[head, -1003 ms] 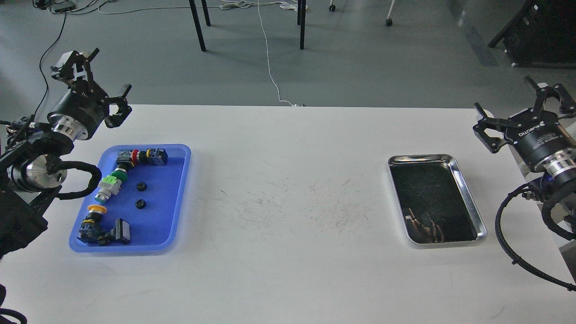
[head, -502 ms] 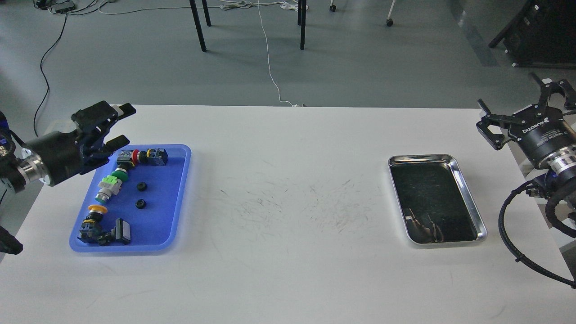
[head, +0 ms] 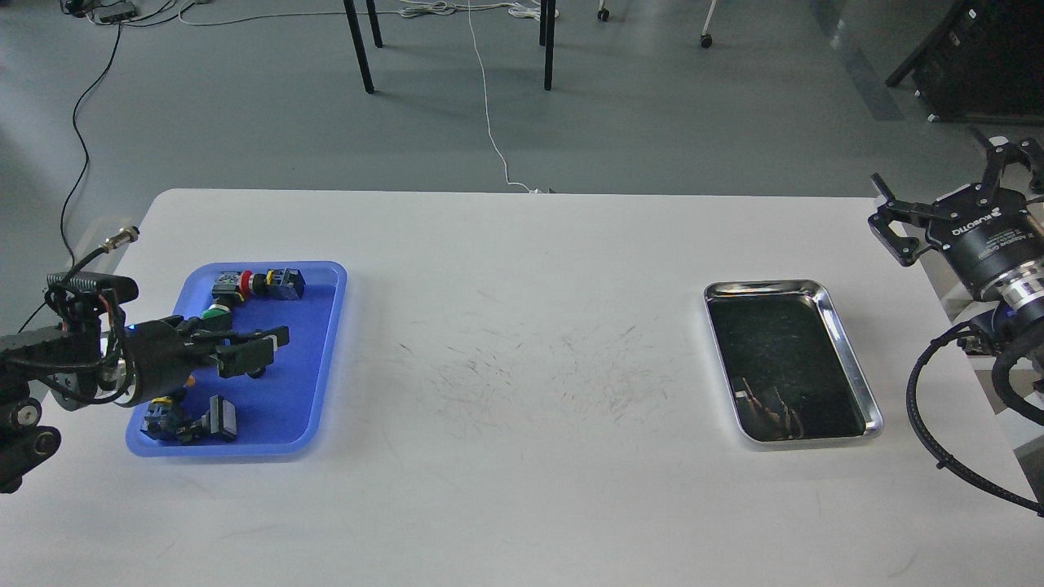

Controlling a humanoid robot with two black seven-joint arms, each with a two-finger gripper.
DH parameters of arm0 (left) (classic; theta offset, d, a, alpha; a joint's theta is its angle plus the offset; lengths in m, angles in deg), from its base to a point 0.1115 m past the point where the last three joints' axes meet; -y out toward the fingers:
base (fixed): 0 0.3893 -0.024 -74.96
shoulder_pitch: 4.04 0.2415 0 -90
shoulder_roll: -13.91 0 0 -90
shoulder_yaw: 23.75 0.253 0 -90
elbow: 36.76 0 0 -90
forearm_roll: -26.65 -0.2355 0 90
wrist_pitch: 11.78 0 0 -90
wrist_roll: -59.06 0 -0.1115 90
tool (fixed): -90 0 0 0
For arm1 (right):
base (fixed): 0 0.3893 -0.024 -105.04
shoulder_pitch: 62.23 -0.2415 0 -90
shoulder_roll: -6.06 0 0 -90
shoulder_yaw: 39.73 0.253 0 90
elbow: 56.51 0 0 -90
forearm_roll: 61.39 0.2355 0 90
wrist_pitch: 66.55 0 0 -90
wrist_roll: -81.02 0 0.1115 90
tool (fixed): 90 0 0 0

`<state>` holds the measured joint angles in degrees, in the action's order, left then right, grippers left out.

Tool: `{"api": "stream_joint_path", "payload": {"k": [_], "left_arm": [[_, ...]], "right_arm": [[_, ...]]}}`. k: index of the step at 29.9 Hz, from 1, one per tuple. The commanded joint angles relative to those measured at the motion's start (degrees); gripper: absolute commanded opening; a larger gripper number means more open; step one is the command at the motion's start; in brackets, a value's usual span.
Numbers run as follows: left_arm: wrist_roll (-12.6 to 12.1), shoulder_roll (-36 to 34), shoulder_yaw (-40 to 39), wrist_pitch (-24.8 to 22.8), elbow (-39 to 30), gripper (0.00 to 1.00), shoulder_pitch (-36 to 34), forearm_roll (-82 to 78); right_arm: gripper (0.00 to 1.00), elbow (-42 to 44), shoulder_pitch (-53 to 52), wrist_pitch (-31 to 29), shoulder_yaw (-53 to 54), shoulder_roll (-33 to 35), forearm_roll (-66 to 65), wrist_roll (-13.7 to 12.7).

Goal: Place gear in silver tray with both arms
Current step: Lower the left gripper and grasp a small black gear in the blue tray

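The silver tray (head: 763, 286) lies empty on the right side of the white table. The blue tray (head: 303, 383) lies at the left. My left gripper (head: 259, 349) reaches over the middle of the blue tray, its two fingers apart. It covers the spot where two small black gears lay, so they are mostly hidden and I cannot tell whether it touches one. My right gripper (head: 944, 175) is open and empty, raised beyond the table's far right edge, well apart from the silver tray.
The blue tray also holds several push-button switches, such as a red one (head: 259, 283) at the back and a dark one (head: 194, 420) at the front. Table legs and cables stand on the floor behind the table.
My left arm has swung down from above the table's back-left corner to above the blue tray, over the two gears. My right gripper has drifted slightly up and to the right.
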<state>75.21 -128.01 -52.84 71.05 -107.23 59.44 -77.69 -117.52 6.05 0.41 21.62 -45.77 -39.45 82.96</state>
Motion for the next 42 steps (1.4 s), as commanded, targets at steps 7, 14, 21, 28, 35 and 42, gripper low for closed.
{"api": "stream_joint_path", "payload": {"k": [7, 14, 21, 28, 35, 42], "left_arm": [[0.19, 4.02, 1.4, 2.77, 3.76, 0.93, -0.99, -10.71], [0.19, 5.95, 1.4, 2.77, 6.57, 0.87, -2.57, -10.53], [0.19, 8.24, 1.4, 2.77, 11.06, 0.82, -3.19, -10.1], [0.19, 9.73, 2.1, 2.77, 13.78, 0.76, -3.19, -10.18], [0.19, 10.79, 4.04, 2.77, 16.33, 0.68, -3.28, -10.01], [0.1, 11.05, 4.12, 2.68, 18.27, 0.6, -4.42, -9.92]], "right_arm": [[0.99, -0.08, -0.17, -0.07, -0.01, 0.07, -1.02, 0.09], [0.99, -0.08, -0.08, -0.07, -0.1, 0.07, -1.1, 0.26], [0.99, -0.08, -0.08, -0.07, -0.1, -0.02, -1.1, 0.26], [0.99, 0.01, -0.17, -0.07, -0.1, -0.11, -1.1, 0.26], [0.99, 0.1, -0.17, -0.07, -0.1, -0.02, -1.37, 0.35], [0.99, 0.01, -0.17, -0.07, -0.36, -0.11, -1.46, 0.35]]}}
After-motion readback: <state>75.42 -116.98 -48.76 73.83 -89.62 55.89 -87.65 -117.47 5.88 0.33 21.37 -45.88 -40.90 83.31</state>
